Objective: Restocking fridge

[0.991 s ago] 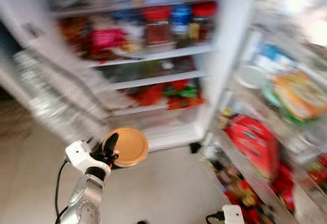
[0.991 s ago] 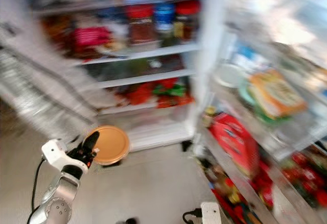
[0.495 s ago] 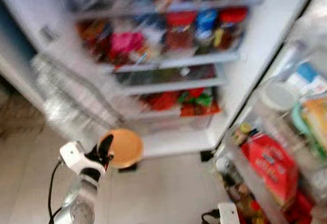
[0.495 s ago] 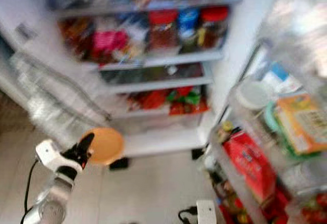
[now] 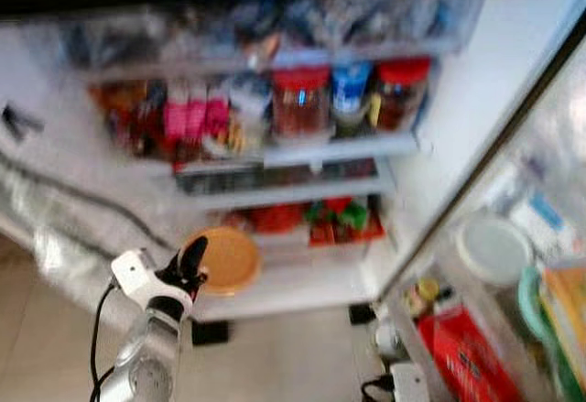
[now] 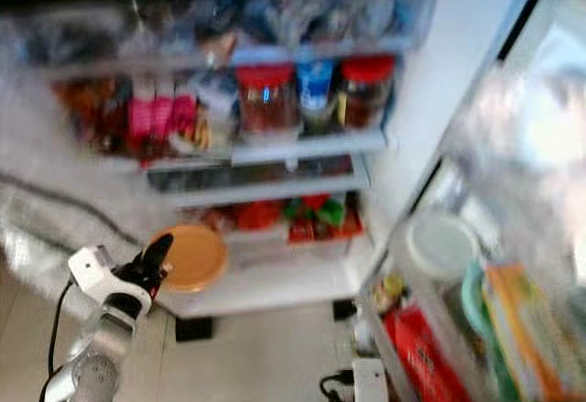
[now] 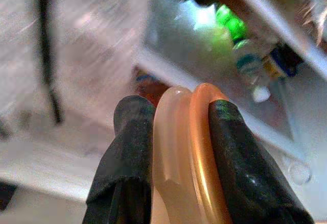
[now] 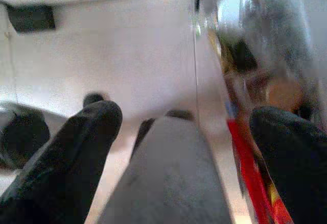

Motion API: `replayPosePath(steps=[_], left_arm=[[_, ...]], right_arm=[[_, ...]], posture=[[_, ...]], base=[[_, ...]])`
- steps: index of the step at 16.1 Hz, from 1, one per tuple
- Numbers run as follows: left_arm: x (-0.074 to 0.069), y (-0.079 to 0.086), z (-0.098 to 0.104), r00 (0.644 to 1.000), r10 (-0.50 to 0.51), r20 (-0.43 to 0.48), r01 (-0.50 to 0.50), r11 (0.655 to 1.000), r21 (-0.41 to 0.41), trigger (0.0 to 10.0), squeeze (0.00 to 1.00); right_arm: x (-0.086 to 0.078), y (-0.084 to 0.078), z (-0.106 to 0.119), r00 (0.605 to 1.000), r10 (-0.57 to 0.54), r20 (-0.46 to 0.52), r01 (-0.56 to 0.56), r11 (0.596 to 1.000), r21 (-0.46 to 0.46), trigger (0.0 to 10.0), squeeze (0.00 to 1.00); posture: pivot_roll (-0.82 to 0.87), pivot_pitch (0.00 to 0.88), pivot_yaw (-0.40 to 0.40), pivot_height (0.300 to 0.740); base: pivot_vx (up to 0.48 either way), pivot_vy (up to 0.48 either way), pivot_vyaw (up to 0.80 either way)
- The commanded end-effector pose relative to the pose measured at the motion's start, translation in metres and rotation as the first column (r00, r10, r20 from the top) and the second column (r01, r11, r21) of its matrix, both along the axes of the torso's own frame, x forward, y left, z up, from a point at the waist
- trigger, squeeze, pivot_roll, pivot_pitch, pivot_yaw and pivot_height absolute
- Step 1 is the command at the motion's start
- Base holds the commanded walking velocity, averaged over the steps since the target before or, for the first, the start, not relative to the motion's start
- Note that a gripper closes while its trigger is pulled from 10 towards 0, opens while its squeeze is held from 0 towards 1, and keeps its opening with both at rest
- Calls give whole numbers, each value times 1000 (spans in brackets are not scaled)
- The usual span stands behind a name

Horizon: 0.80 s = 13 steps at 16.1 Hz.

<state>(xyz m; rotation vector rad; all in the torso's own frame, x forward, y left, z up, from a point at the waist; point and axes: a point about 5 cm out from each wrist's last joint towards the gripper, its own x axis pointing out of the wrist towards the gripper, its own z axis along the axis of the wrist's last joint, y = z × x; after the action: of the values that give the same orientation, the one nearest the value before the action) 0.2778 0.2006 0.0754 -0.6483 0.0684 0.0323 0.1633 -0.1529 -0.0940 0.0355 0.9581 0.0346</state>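
Now left jaws [image 5: 192,265] clamp the orange lid [image 5: 227,260] before the open fridge [image 5: 458,127]; right jaws [image 8: 189,147] gape empty.

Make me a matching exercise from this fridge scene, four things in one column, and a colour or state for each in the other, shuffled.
Things:
1. left gripper
2. right gripper
3. round container
4. fridge door

States:
A. open, holding nothing
B. orange
C. swung open on the robot's right, shelves stocked
D. shut on the round container's rim

Pairs: 1-D, 2-A, 3-B, 4-C
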Motion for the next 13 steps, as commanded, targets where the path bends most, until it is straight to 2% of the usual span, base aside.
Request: replayPosePath(steps=[1,5,10,13], left_arm=[[0,-6,-2,1000,-12,-6,12,1000,-3,10000,0],[2,-9,0,1000,-27,-1,27,1000,-11,10000,0],[1,-21,-5,994,-107,-18,105,992,-72,10000,0],[2,-22,-10,993,-119,-22,116,988,-98,10000,0]], right_arm=[[-26,-4,-11,995,-12,-94,12,1000,-2,10000,0],[-26,-3,-10,996,-2,-93,2,1000,-3,10000,0],[-26,-3,-11,995,-12,-94,13,1000,6,10000,0],[-26,-2,-11,996,-20,-92,22,1000,14,10000,0]], posture=[[-25,177,17,740],[-25,177,18,740],[-27,177,19,740],[-26,179,17,740]], base=[[311,0,0],[298,0,634],[0,0,0],[0,0,0]])
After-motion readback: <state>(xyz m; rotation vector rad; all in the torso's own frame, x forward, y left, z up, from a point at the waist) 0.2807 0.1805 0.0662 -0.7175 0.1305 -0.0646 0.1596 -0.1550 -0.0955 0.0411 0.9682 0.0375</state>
